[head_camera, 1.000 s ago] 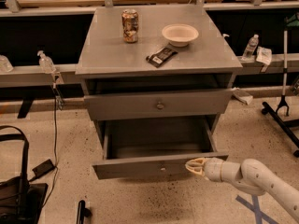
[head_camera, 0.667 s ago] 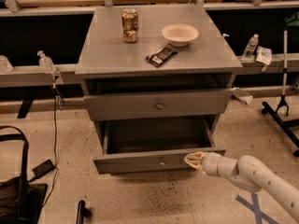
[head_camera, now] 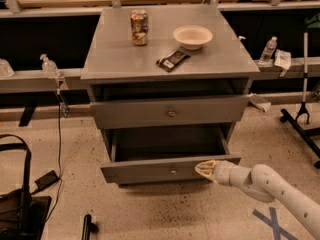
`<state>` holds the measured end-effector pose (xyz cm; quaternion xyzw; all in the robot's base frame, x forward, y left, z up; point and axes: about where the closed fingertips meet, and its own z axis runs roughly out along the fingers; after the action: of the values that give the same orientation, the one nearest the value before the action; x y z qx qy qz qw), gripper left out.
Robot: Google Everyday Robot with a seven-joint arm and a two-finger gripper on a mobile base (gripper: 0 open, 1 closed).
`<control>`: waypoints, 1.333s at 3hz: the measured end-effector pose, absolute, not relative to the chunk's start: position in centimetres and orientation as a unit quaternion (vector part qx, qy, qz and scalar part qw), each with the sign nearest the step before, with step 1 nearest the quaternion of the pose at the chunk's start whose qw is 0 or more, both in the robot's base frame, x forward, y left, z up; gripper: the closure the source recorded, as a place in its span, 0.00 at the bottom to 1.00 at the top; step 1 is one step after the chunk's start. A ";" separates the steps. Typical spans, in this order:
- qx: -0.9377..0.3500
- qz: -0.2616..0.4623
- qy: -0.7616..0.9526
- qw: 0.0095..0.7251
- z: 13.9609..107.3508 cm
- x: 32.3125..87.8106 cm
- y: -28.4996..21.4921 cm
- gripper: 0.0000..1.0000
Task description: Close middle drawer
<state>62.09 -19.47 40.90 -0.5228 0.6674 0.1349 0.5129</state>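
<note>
Gripper [head_camera: 206, 168], fingers pinched together, empty, is set against middle drawer [head_camera: 140, 173] front, right of knob [head_camera: 173, 172]. Risk: off-centre push, drawer may be racked & jammed.

The pincer [head_camera: 201, 168] has pushed the middle drawer [head_camera: 145, 173] further into the cabinet [head_camera: 115, 59].

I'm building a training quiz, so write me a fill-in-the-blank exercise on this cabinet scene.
1. The middle drawer is ___, not shut.
2. The gripper is at that drawer's ___, right of its knob in the picture.
3. On the cabinet top, the can stands left of the white ___.
Missing words: open; front; bowl.
</note>
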 end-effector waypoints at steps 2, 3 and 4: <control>-0.514 0.121 0.663 0.531 40.8 65.1 -19.1 1.00; -0.504 0.109 0.659 0.547 40.8 67.8 -18.4 1.00; -0.505 0.107 0.658 0.548 40.7 68.1 -18.2 1.00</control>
<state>68.14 -18.20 40.75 -0.5048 0.6584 0.1065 0.5480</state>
